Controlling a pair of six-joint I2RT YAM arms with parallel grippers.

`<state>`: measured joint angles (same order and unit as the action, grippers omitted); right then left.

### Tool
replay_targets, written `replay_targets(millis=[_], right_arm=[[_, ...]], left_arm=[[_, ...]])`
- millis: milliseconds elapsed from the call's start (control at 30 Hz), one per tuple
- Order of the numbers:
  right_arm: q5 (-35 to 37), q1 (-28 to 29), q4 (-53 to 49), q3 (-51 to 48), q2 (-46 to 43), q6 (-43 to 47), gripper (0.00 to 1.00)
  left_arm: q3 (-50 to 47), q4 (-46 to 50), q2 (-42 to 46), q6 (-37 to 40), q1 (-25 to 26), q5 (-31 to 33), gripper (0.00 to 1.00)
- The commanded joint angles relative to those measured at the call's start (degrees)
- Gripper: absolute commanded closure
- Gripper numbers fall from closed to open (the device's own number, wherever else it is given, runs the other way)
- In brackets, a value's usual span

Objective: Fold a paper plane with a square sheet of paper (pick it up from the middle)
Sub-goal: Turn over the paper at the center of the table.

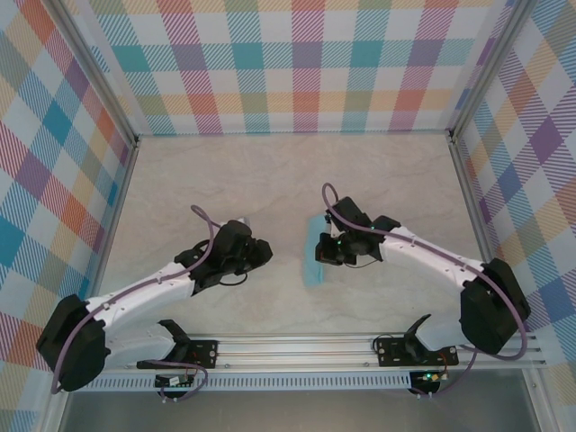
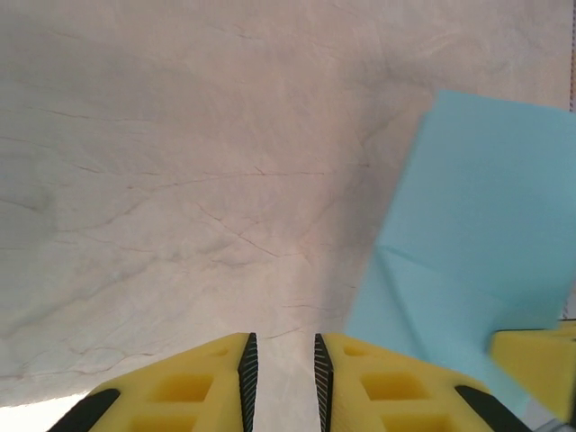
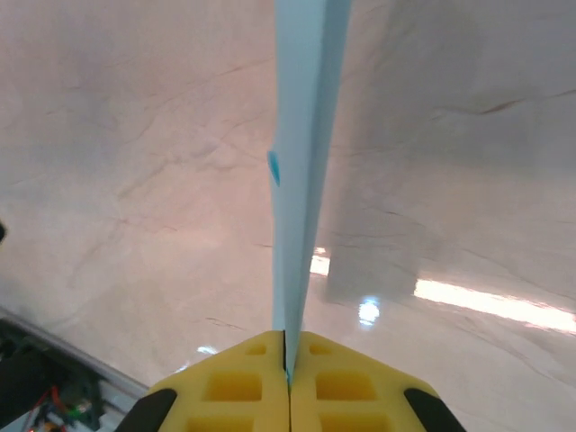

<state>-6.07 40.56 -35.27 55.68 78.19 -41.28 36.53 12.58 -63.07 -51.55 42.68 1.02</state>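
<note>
The light blue paper plane (image 1: pixel 314 261) stands on edge just above the table, between my two grippers. My right gripper (image 1: pixel 326 248) is shut on it from the right. In the right wrist view the folded paper (image 3: pixel 301 153) runs straight up and away from the shut right gripper (image 3: pixel 288 364), its layers spreading slightly. My left gripper (image 1: pixel 266 252) sits to the left of the plane, apart from it. In the left wrist view the left gripper (image 2: pixel 281 369) is open by a narrow gap with only table between the pads. The plane's creased side (image 2: pixel 477 243) fills the right, above a yellow right fingertip (image 2: pixel 540 360).
The marbled beige table (image 1: pixel 270 180) is walled by checked panels at the back and sides. A metal rail (image 1: pixel 360 346) with both arm bases runs along the near edge. Bare tabletop lies behind and between the arms.
</note>
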Motion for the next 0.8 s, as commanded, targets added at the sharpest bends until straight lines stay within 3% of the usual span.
replay_targets(millis=[0, 167, 333, 433, 600, 667, 767], right_arm=[[15.54, 0.58, -20.96, 6.81, -1.62, 1.79, 0.94], [30.02, 3.64, -39.96, 18.99, 6.24, -1.84, 0.94], [32.18, 8.58, -43.95, 26.26, 20.50, -3.74, 0.92], [29.90, 11.66, -42.91, 31.63, 29.26, -4.43, 0.88], [19.08, 15.31, -35.41, 39.76, 41.24, -1.76, 0.79], [13.40, 15.95, -31.37, 41.55, 42.98, -0.45, 0.67], [7.77, 15.96, -23.35, 38.45, 38.16, 0.19, 0.62]], left_arm=[[-1.69, 8.06, 4.72, 0.13, 0.03, 6.89, 0.73], [-2.76, 13.25, 11.50, -0.91, -0.05, 13.15, 0.68], [-3.09, 16.44, 15.34, -2.75, -0.14, 16.67, 0.67], [-3.38, 18.43, 18.36, -3.66, -0.24, 18.56, 0.67], [-4.32, 20.87, 22.98, -4.39, -0.27, 20.23, 0.65], [-4.52, 21.45, 24.04, -4.28, -0.23, 20.18, 0.65], [-4.80, 21.70, 24.79, -4.04, -0.24, 19.44, 0.64]])
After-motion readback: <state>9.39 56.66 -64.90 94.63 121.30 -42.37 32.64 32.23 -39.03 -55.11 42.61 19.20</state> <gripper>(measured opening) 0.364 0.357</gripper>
